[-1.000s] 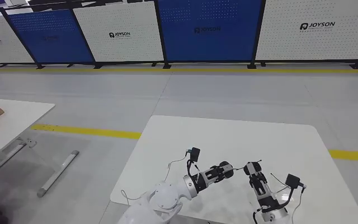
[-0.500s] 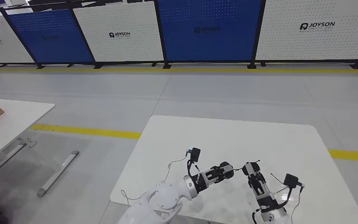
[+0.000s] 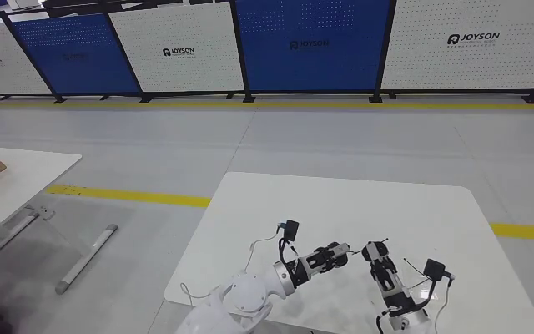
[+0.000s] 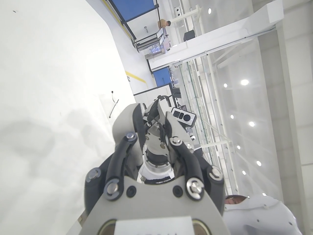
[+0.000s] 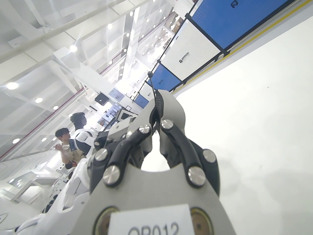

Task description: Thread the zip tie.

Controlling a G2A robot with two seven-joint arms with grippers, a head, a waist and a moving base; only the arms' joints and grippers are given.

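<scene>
Right gripper [image 5: 158, 94] clamps zip tie [image 5: 152, 84]; its head juts out beyond.

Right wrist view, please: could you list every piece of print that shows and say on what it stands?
White panel: logo and wordmark, left unquoted.
Near blue panel: the same mark.
Far blue panel: too small to read.
Label on the right claw: letters and digits, cut by the edge.

zip tie [image 5: 152, 83]: thin black strip, pinched between the closed fingertips of the right gripper [image 5: 157, 99]; a short, nearly straight end with a small head projects beyond the tips, held in air above the table [image 5: 256, 123].
</scene>
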